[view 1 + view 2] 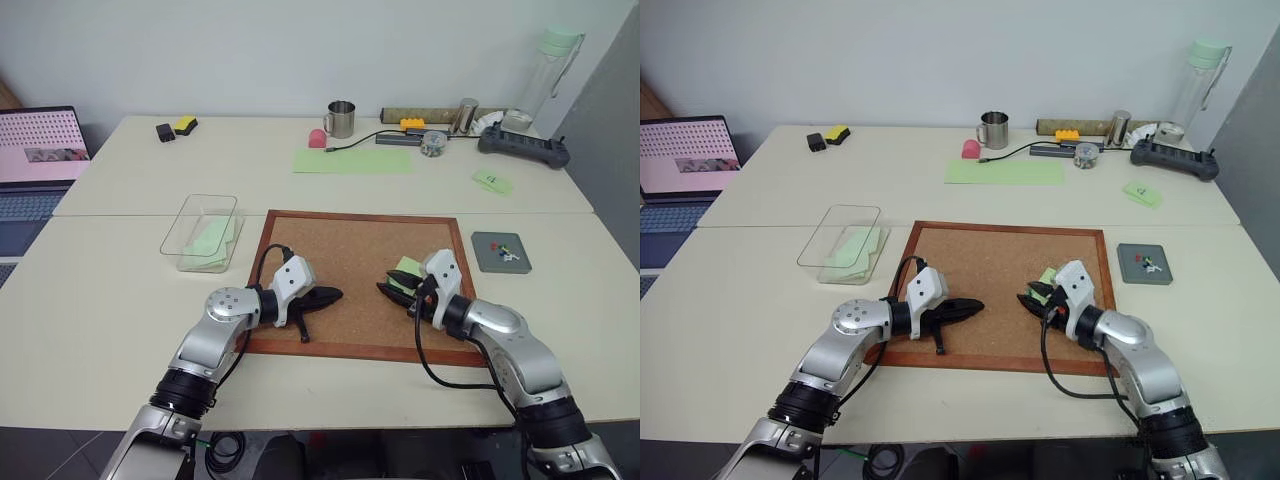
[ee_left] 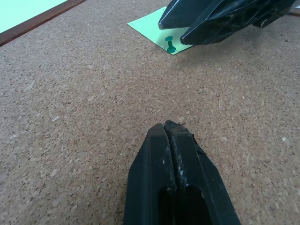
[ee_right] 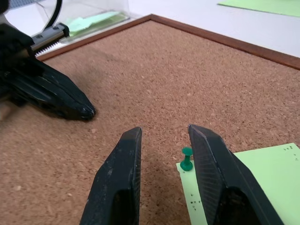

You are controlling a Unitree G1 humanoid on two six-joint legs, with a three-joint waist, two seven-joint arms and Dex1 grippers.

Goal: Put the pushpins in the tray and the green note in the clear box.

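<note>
One green pin (image 3: 186,159) holds the green note (image 3: 248,180) to the cork board (image 1: 340,255).
The right tool (image 3: 161,140) hovers with its black fingers parted around the pin; it should close squarely on the small plastic head and pull straight up so the thin paper doesn't tear. The left tool (image 2: 165,129) rests pressed shut on the grainy cork. The clear box (image 1: 190,222), smooth and round-cornered, and the flat grey tray (image 1: 485,258) sit on the desk either side.
</note>
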